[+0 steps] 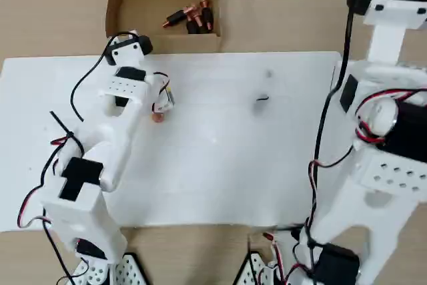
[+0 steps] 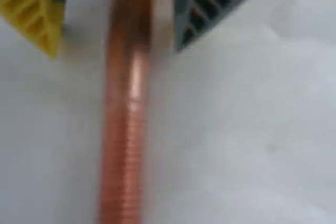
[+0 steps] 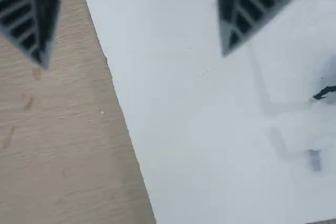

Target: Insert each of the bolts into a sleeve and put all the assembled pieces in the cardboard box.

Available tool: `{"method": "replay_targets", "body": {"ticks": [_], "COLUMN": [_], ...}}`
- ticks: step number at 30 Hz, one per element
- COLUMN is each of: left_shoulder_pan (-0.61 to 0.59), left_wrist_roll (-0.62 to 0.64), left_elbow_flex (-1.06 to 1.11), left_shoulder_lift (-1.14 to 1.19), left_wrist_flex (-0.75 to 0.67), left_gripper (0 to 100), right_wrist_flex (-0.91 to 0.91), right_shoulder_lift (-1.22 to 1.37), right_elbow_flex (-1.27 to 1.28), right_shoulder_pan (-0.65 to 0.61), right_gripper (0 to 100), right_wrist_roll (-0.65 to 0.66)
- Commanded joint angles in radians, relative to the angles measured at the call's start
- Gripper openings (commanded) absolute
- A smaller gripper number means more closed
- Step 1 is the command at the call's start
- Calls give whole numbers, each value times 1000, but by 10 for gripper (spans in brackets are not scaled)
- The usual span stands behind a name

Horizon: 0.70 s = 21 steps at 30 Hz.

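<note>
The copper bolt [image 2: 128, 103] on the bench [image 1: 220, 165] is straddled by the released left claw [image 2: 115, 48], so clenching seems called for next; the right claw [image 3: 132, 56] is likewise released

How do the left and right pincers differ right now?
Left pincer straddles a copper bolt; right pincer has nothing between its fingers. Left has one yellow finger, right's both look dark grey. Left is over the white mat, right over its edge by the wooden table. Both are open.

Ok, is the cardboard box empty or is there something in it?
Not empty: a few copper-and-black assembled pieces lie together inside the cardboard box.
</note>
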Motion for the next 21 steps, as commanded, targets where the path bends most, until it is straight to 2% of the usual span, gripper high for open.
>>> {"method": "replay_targets", "body": {"ticks": [1,4,9,15,19,21], "left_shoulder_pan": [3,9,11,5,17,26], "left_wrist_roll": [-5,-5,-25,-46,-58,-118], "left_elbow_flex": [9,11,8,-6,-114,-192], "left_shoulder_lift": [-15,-15,-10,-16,-51,-87], "left_wrist_flex": [-23,-23,-23,25,183,267], "left_gripper": [157,149,2,7,7,7], "right_wrist_flex": [-51,-83,-124,-192,-239,-259], "right_shoulder_lift": [-68,-113,-197,-291,-348,-375], "right_elbow_flex": [61,119,206,323,409,446], "right_shoulder_pan": [19,19,21,21,21,21], "right_gripper": [249,249,249,249,249,249], "right_wrist_roll": [34,64,69,69,69,69]}}
